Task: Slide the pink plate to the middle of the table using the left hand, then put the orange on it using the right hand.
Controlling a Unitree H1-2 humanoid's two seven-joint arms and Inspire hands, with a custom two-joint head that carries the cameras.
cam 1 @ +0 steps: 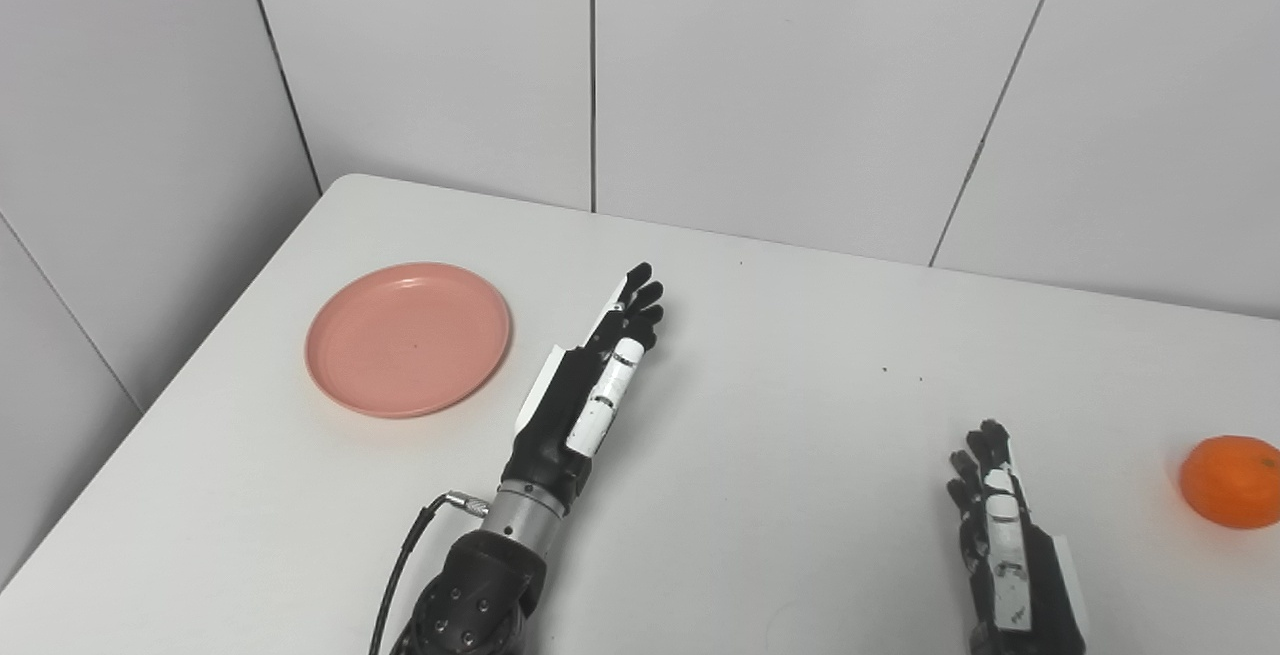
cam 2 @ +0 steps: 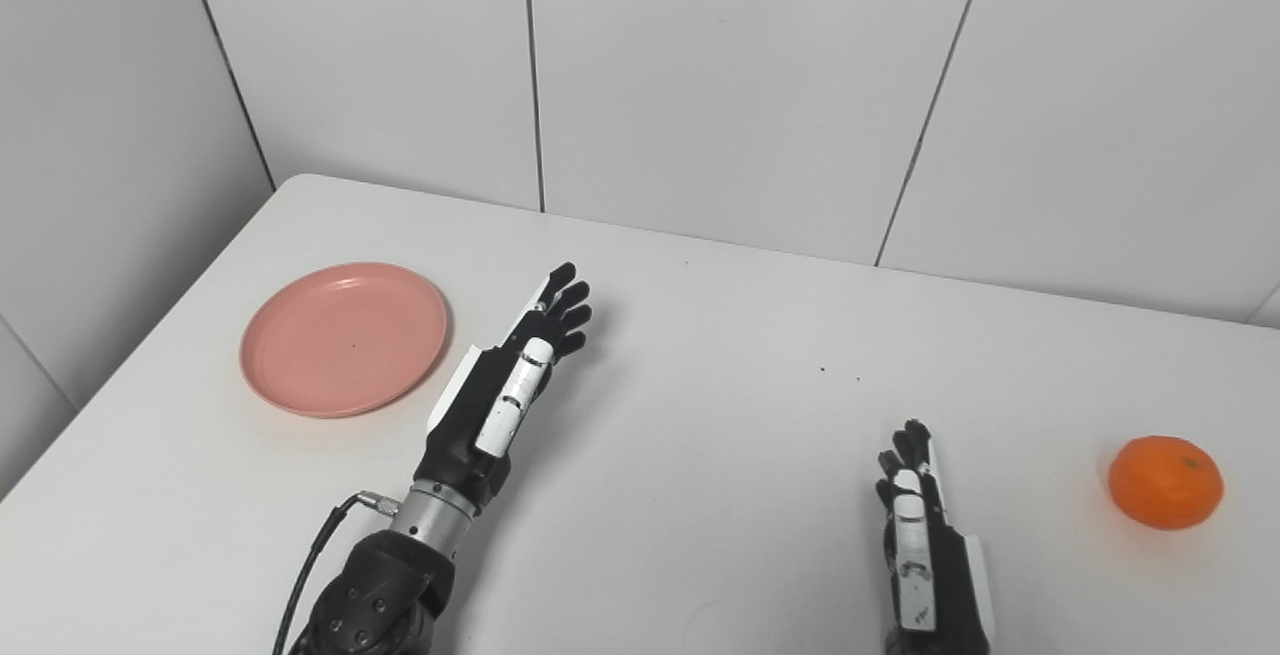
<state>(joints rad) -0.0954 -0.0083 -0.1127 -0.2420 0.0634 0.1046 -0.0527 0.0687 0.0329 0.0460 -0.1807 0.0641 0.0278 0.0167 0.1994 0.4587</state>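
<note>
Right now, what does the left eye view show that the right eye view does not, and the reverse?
Only the left eye view cuts the round orange fruit at its right edge. Only the right eye view shows it whole, with bare white table beyond. Both share the round pink plate at far left, empty, the open left hand beside it, not touching, and the open right hand apart from the orange.

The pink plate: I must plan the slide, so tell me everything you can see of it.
The pink plate is round and shallow, with a low raised rim and a smooth matte surface that looks like plastic. It is empty and lies flat on the white table, on its left side near the edge. Nothing touches it. The left hand, open with fingers extended, is just to its right, apart from the rim. The orange lies far off on the right.
</note>
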